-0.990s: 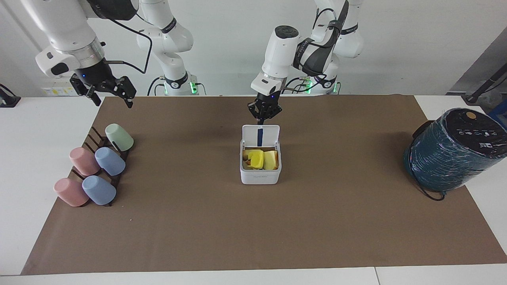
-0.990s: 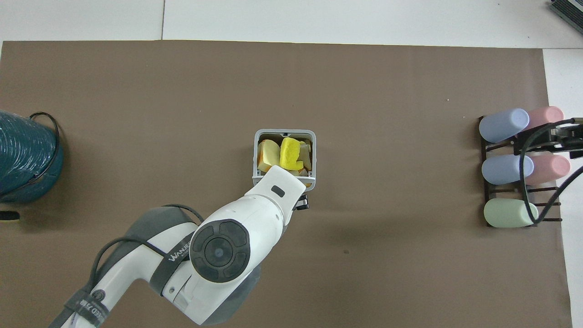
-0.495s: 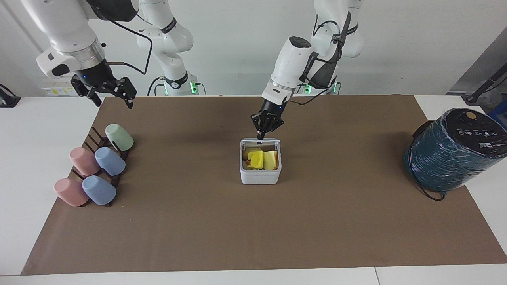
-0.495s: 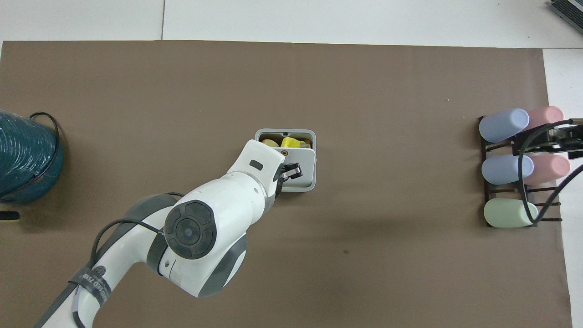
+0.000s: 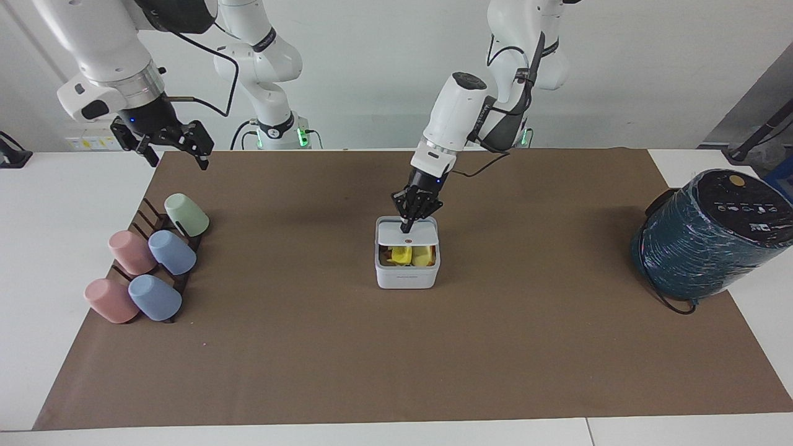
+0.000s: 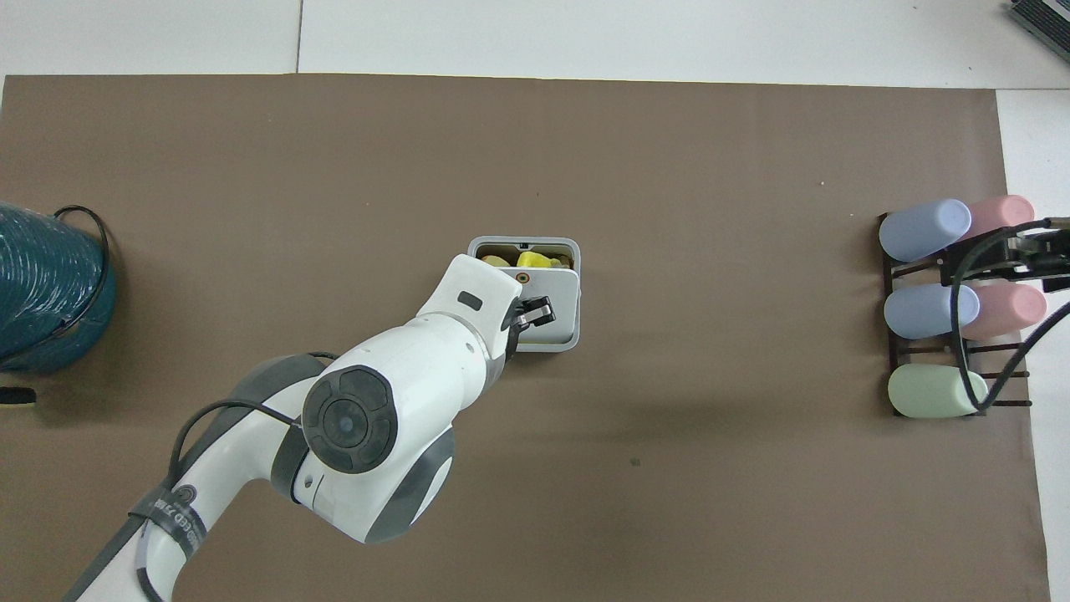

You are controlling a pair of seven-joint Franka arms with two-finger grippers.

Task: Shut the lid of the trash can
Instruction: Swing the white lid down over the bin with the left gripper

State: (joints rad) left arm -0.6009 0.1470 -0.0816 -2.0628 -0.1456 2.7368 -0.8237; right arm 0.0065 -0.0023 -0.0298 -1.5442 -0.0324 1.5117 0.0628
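Note:
The small white trash can [image 5: 407, 277] stands at the middle of the brown mat; its grey rim shows in the overhead view [image 6: 522, 243]. Its lid [image 5: 422, 235], with an orange dot on top, is tilted low over the opening. A gap remains at the edge farther from the robots. Yellow and orange items [image 5: 404, 254] show through the gap. In the overhead view the lid [image 6: 560, 309] covers most of the opening. My left gripper [image 5: 406, 225] is shut, its tips resting on the lid's top [image 6: 539, 311]. My right gripper [image 5: 178, 158] is open and waits in the air near the cup rack.
A dark rack with several pastel cups [image 5: 152, 260] lies at the right arm's end of the table [image 6: 945, 309]. A large dark teal wrapped cylinder [image 5: 712, 235] with a black cord stands at the left arm's end [image 6: 42, 293].
The lid has swung from upright down over the opening, nearly flat now. My left gripper followed it down and forward, pressing on its top. The right arm has not moved.

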